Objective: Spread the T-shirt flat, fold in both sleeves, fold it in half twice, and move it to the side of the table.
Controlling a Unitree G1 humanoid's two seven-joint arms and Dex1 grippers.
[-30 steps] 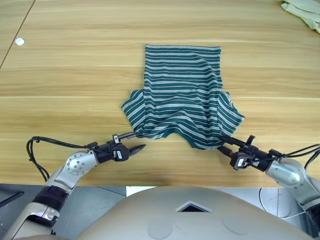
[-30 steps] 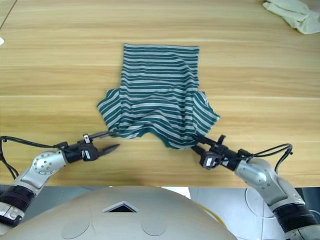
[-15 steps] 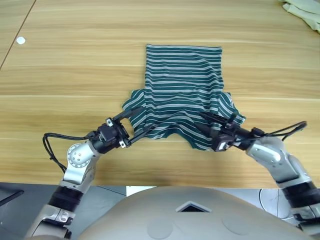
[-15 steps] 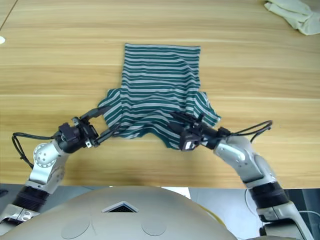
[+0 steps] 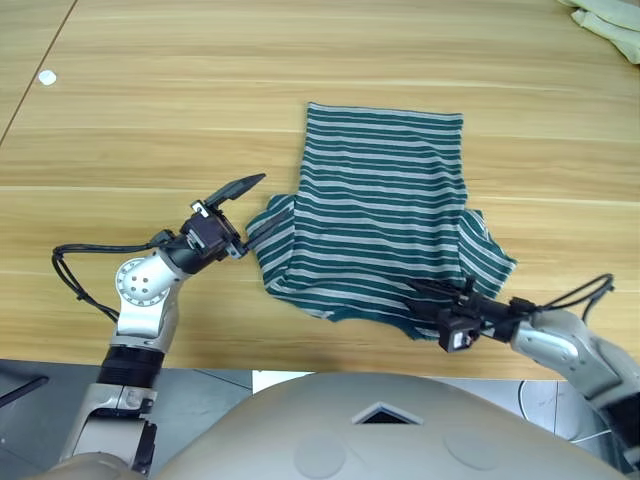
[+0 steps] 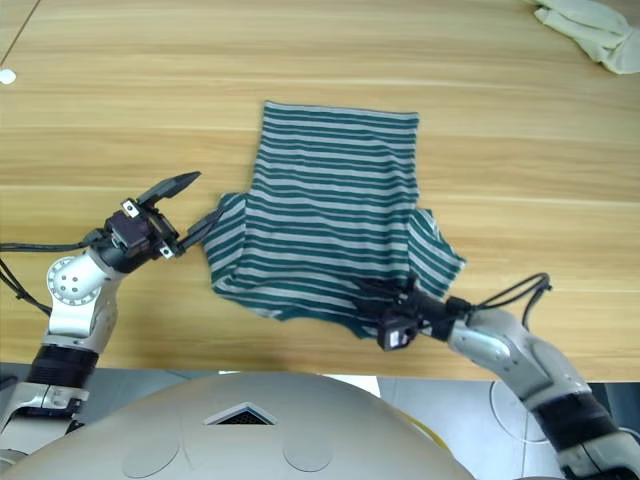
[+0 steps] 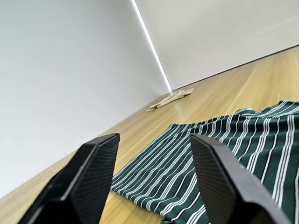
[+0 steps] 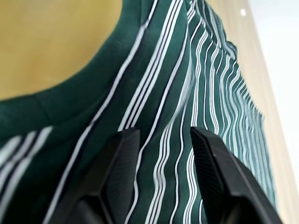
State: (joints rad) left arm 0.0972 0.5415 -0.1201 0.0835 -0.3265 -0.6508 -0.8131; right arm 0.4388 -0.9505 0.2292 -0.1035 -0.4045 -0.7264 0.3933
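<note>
The green striped T-shirt (image 5: 385,215) lies mostly flat on the wooden table (image 5: 150,140), with its far hem straight and its sleeves bunched at both sides. My left gripper (image 5: 266,197) is open at the shirt's left sleeve; one finger is raised and the other reaches the sleeve edge, with nothing between them. My right gripper (image 5: 418,297) is low over the shirt's near edge by the table front. Its fingers (image 8: 121,177) stand apart, with striped cloth (image 8: 163,116) showing in the gap.
A beige cloth (image 5: 608,25) lies at the far right corner. A small white dot (image 5: 46,77) sits far left. The table's front edge (image 5: 230,368) runs just under both arms. Bare wood surrounds the shirt.
The shirt has shifted a little right and its near part has been drawn toward the front edge. My left gripper lifted to the left sleeve. My right gripper drew back to the near edge.
</note>
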